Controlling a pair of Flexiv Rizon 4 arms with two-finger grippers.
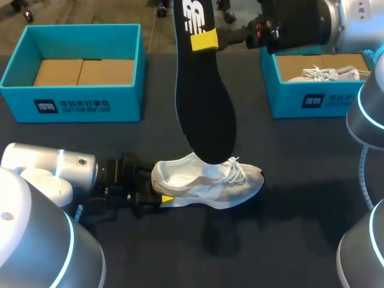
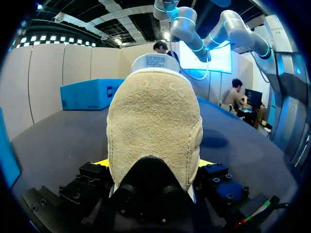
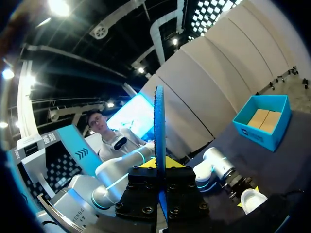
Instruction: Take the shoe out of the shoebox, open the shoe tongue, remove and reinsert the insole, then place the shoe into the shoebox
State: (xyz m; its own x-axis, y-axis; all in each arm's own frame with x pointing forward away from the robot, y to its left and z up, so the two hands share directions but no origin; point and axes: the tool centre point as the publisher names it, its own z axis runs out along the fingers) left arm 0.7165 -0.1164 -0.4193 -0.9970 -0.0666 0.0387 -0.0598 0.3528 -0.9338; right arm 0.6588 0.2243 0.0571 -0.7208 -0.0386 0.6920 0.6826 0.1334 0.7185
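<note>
My left claw (image 1: pixel 161 198) clamps the fuzzy beige heel of the white laced shoe (image 1: pixel 210 180), which rests on the dark worktop (image 1: pixel 294 204). My right claw (image 1: pixel 207 41) pinches the flat black insole (image 1: pixel 204 114), which hangs toe-down with its rounded tip well above the shoe.

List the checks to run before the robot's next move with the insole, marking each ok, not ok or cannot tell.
1. Right gripper shut on insole: ok.
2. Left gripper shut on the heel of the shoe: ok.
3. Shoe upright on table, opening upward: ok.
4. Insole hanging toe-down over the shoe: ok.
5. Insole tip lined up with the opening: cannot tell.
6. Tongue pulled open far enough: cannot tell.
</note>
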